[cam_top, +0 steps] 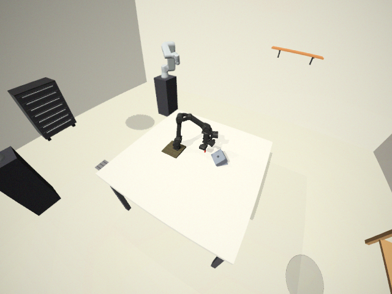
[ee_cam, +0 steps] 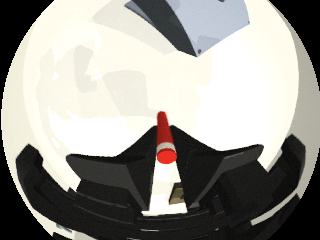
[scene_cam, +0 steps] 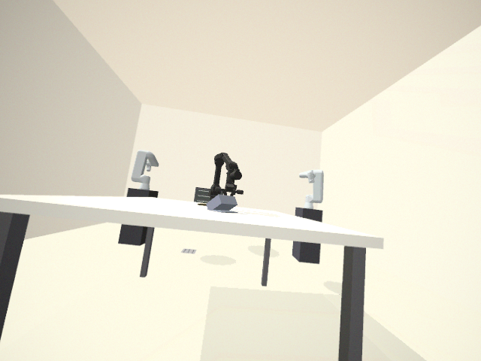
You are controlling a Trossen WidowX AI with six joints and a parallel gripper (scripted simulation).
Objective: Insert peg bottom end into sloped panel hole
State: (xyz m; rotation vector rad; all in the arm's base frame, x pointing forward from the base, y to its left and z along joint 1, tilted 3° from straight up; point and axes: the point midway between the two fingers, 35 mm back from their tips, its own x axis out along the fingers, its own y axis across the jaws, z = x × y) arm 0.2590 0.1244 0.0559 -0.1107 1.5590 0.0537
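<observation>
The peg (cam_top: 204, 150) (ee_cam: 165, 142) is a thin red round rod with a white band near its top end. It stands upright. My gripper (cam_top: 207, 146) (ee_cam: 163, 128) points down and is shut on the peg, with a dark finger against each side of it. The sloped panel (cam_top: 222, 160) (scene_cam: 222, 202) (ee_cam: 217, 25) is a blue-grey block just beyond the peg. Its hole (cam_top: 217, 156) is a dark round spot in the face. In the wrist view the hole is mostly cut off at the top edge. The peg is hidden in the exterior view.
The white table (cam_top: 177, 186) (scene_cam: 116, 211) carries the arm on a brown base plate (cam_top: 169, 152). The panel is the nearest obstacle to the fingers. Pale robots on dark pedestals (cam_top: 166, 95) (scene_cam: 307, 241) stand away from the table.
</observation>
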